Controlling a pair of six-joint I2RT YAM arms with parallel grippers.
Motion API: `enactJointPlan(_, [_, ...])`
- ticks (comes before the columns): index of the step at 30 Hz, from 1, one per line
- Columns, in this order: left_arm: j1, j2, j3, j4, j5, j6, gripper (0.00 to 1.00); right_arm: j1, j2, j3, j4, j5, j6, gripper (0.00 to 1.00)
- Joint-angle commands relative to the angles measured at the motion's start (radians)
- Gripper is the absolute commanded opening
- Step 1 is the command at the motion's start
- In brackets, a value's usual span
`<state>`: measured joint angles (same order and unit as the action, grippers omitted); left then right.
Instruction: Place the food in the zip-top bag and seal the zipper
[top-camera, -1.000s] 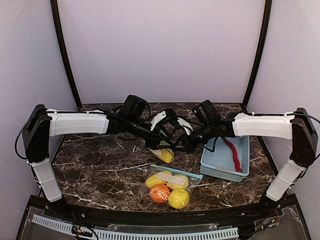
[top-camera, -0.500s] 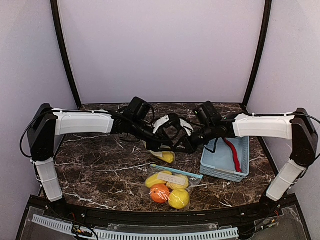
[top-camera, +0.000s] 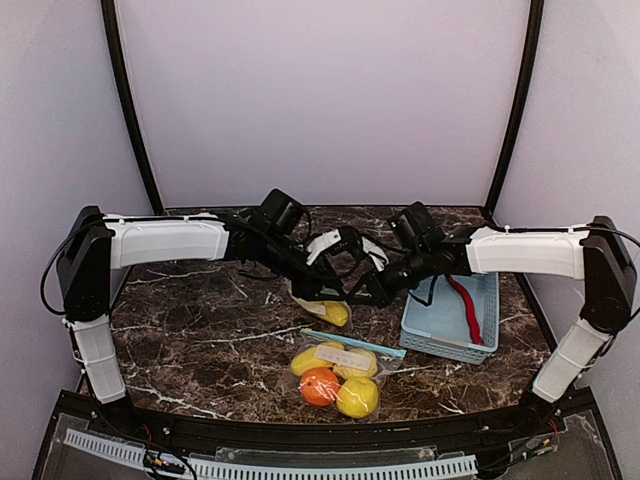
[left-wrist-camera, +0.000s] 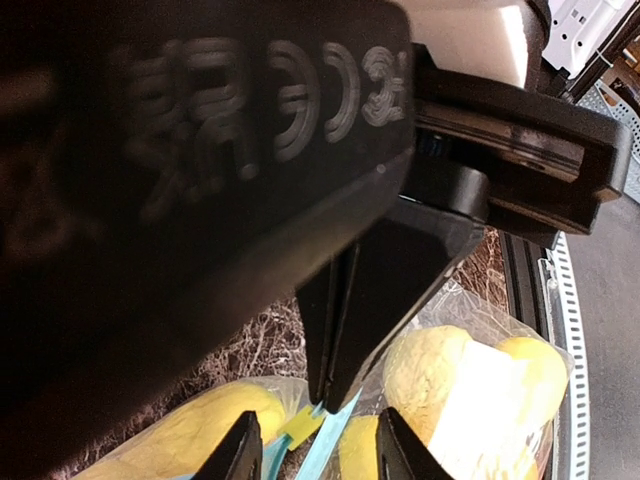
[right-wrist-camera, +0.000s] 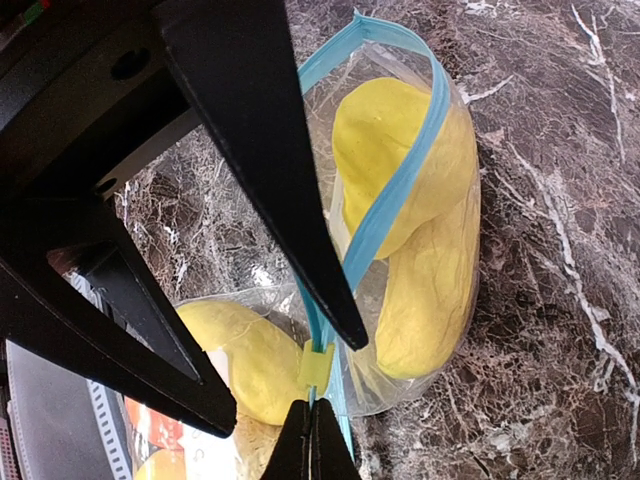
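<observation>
1. Your right gripper (right-wrist-camera: 310, 440) has its fingers pressed together on the blue zipper strip (right-wrist-camera: 375, 232) of the far zip-top bag (right-wrist-camera: 390, 58), just beside the yellow slider (right-wrist-camera: 317, 367).
2. Your left gripper (left-wrist-camera: 318, 452) has its fingers (left-wrist-camera: 240, 450) spread apart and holds nothing. It hangs over the same bag, nose to nose with the right one.
3. The far bag's mouth gapes in a loop in the right wrist view. You can see two yellow food pieces (right-wrist-camera: 400, 150) inside, one rounded and one longer.
4. The near zip-top bag (top-camera: 380, 372) lies flat on the marble table (top-camera: 200, 330), closer to the arm bases. It holds three yellow fruits (top-camera: 357, 397) and the orange (top-camera: 320, 386), with a white label on top.
5. The two bags lie right beside each other (you can't tell from the wrist views whether they overlap).
6. The red chili (top-camera: 463, 308) lies inside the pale blue slatted basket (top-camera: 430, 335), to the right of both bags and under the right forearm.
7. Most of the left wrist view is blocked by the right gripper's black body, so use the right wrist view for the zipper.
</observation>
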<state>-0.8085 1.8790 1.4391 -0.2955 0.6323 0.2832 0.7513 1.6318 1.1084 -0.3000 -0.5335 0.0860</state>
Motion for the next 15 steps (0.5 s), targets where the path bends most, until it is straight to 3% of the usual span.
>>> enactJointPlan(1, [-0.016, 0.030, 0.027, -0.105, -0.043, 0.038, 0.41, -0.006, -0.034, 0.001, 0.057, -0.046, 0.001, 0.00])
enactJointPlan(15, [-0.021, 0.083, 0.101, -0.153, -0.044, 0.084, 0.47, -0.006, -0.044, -0.013, 0.085, -0.104, 0.016, 0.00])
